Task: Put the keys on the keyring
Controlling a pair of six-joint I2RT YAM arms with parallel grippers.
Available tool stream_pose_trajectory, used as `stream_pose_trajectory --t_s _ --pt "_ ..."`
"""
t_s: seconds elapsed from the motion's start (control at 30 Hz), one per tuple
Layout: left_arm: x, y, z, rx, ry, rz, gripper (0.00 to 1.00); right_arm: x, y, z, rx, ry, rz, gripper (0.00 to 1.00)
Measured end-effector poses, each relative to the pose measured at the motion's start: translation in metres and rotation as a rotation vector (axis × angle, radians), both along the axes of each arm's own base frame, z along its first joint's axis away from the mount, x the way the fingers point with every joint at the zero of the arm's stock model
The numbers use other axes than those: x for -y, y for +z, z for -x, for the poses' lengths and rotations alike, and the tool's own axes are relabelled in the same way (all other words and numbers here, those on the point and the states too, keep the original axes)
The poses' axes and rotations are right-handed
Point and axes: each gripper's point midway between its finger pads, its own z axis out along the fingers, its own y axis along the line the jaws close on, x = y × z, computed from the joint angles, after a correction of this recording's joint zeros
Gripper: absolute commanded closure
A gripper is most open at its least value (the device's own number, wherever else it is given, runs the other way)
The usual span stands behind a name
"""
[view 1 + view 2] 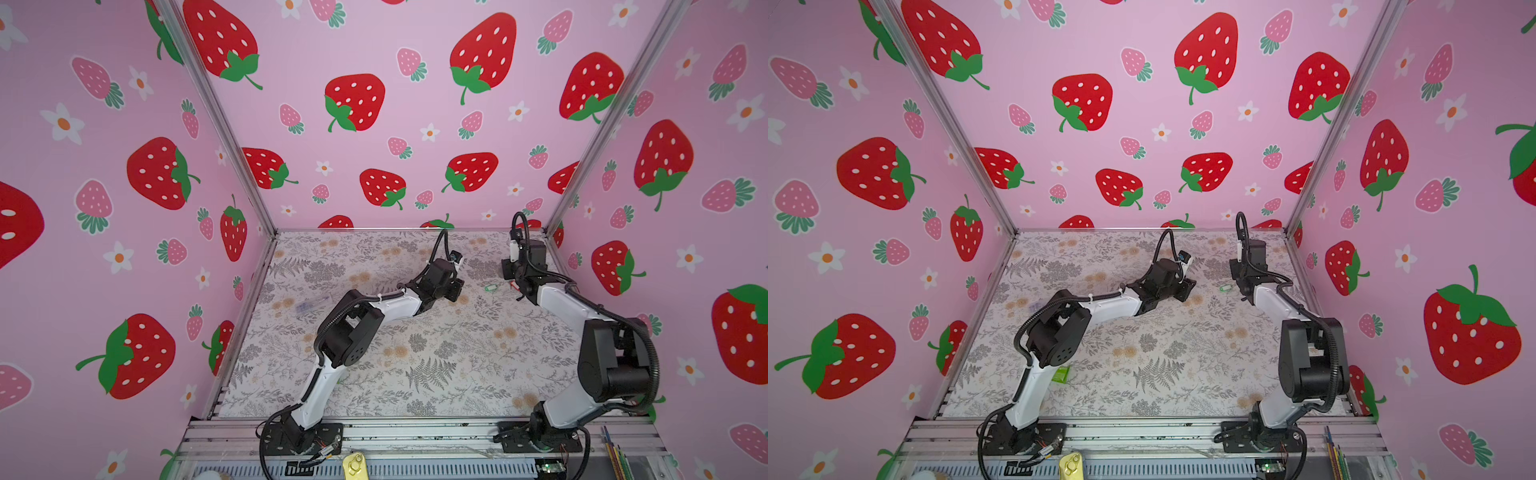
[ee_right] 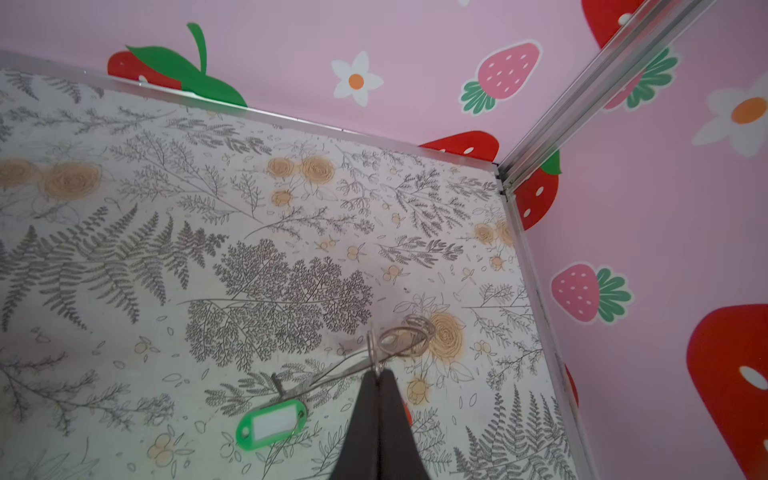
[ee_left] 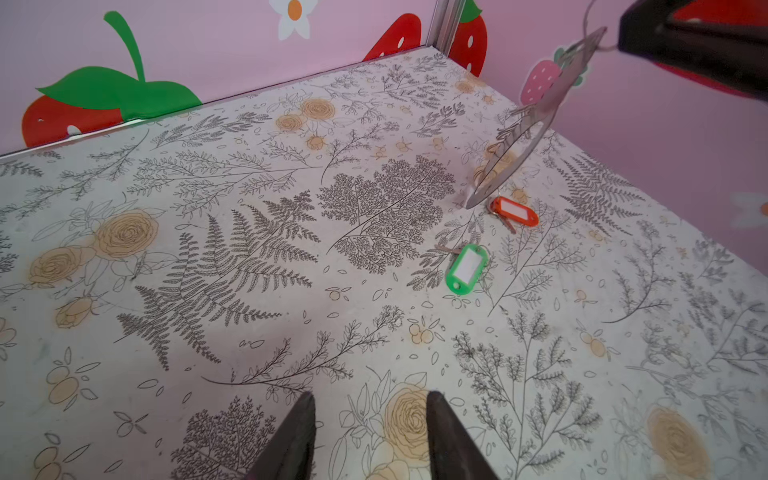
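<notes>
On the tabletop (image 3: 208, 249), right of centre: the left tool (image 3: 370, 399) hovers half-open and empty, seemingly free to fetch a key. The right tool (image 2: 378, 376), pinched shut on the keyring (image 3: 536, 112), hangs its strap beside the red key (image 3: 515, 216), with the green key (image 3: 467, 270) just left.

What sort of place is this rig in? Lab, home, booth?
Probably a purpose-built robot test booth, not a home: a left arm and right arm bolted to a metal rail, strawberry-print walls framed by aluminium posts, and a floral-covered table closed in on three sides.
</notes>
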Motion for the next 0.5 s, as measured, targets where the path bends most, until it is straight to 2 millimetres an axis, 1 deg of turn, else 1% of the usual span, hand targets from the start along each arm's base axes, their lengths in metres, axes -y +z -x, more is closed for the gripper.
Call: stream_pose_trajectory --t_s 0.1,0.3,0.4,0.5 --pt "-0.006 -0.003 -0.003 0.0 0.005 -0.015 0.55 -0.012 -0.001 0.007 -0.016 0.03 -0.02 1.0" --pt "-0.015 -0.004 -0.01 0.007 0.013 -0.029 0.55 -0.035 -0.006 0.038 -0.058 0.084 -0.092 1.0" --pt "-0.017 -0.005 -0.011 0.006 0.015 -0.036 0.55 -0.048 -0.012 0.047 -0.091 0.107 -0.123 1.0" --pt "-0.019 -0.006 -0.012 0.004 0.016 -0.042 0.55 -0.059 -0.022 0.059 -0.135 0.122 -0.142 1.0"
